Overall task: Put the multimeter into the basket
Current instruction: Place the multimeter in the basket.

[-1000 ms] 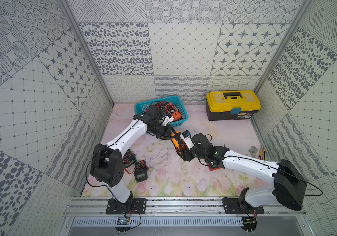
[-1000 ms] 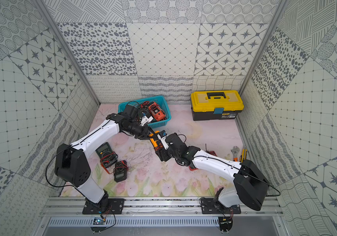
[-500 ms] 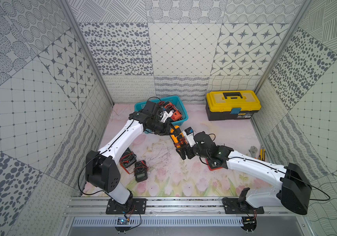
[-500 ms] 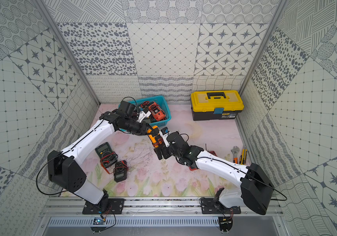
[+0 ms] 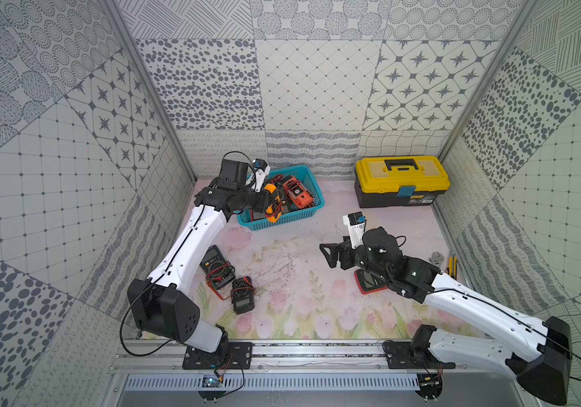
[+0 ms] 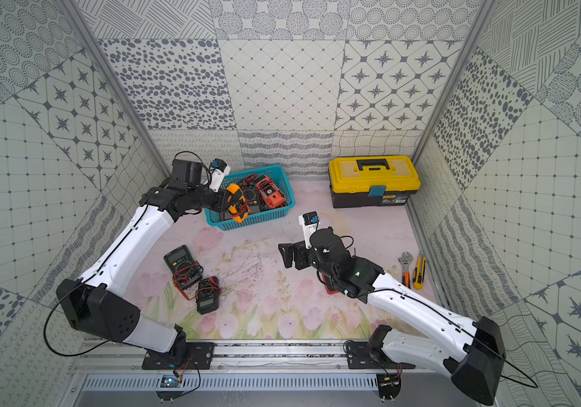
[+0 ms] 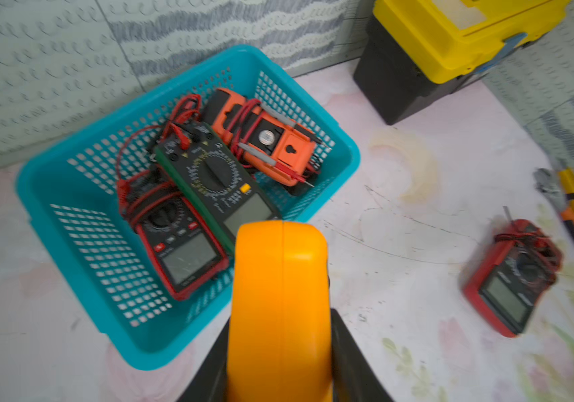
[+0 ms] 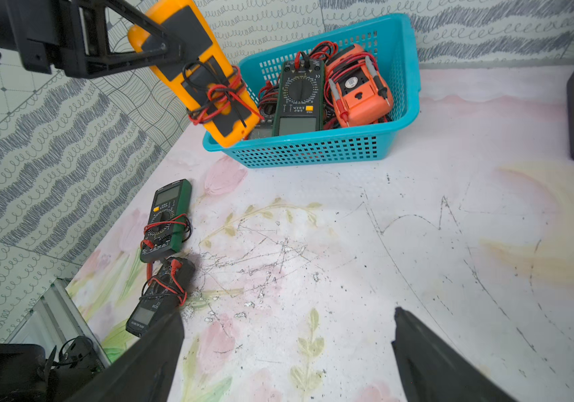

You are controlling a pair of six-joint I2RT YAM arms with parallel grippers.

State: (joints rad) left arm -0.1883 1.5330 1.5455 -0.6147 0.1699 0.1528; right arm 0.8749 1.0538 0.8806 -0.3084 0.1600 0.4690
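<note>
Seven multimeters were counted. Three lay in the basket: a dark green rectangular multimeter, a red-and-black multimeter and an orange multimeter. Three lay on the mat: a green lead-wrapped multimeter, a small black multimeter and a red multimeter. One was off the mat, a yellow plastic multimeter.

There was one turquoise perforated plastic basket, one yellow-lidded black toolbox, one orange-handled adjustable wrench and one yellow utility knife.

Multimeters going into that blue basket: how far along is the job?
Three look done: an orange multimeter, a dark green multimeter and a red-and-black multimeter lie in the basket. In hand: the left gripper holds a yellow multimeter tilted above the basket's edge, not yet released. Left on the table: a green meter, a black meter and a red meter. The right gripper is open and empty.
</note>
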